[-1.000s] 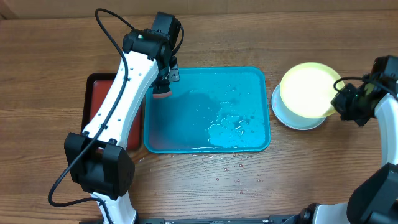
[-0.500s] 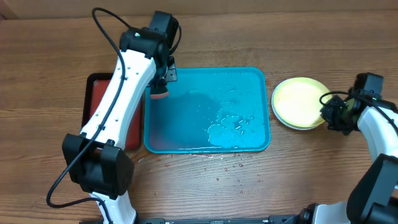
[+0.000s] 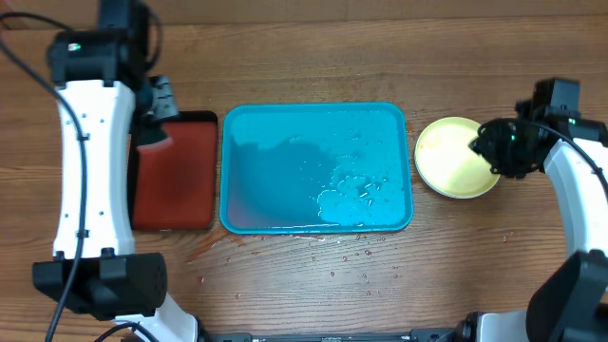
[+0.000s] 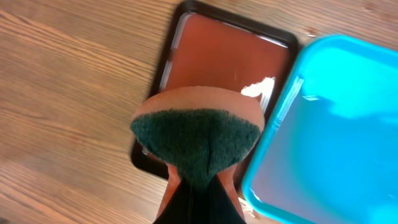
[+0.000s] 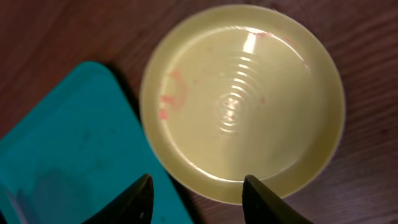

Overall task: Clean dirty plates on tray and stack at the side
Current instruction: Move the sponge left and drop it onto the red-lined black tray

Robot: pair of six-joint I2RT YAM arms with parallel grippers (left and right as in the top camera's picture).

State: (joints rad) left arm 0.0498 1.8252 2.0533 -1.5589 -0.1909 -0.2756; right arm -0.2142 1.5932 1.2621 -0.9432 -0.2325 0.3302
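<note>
One stack of plates (image 5: 242, 99) on the table (image 3: 380, 285) just right of the tray (image 3: 285, 161), faint pink smears (image 5: 166, 99) on top. Right gripper (image 5: 198, 186) spread wide, empty, above its rim; left gripper (image 4: 198, 198) clamped on the sponge (image 4: 196, 137) over the red tray (image 4: 230, 56). Lower flat, then release.

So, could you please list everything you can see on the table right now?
turquoise tray: one, turquoise, wet, table centre.
red tray: one, red with black rim, left of the turquoise tray.
plate: one visible, pale yellow-green, faint red smears, right of the turquoise tray.
sponge: one, orange with green pad, by the red tray.
table: one, brown wood, under everything.
left hand: one, black, shut on the sponge.
right hand: one, black, open above the plate.
</note>
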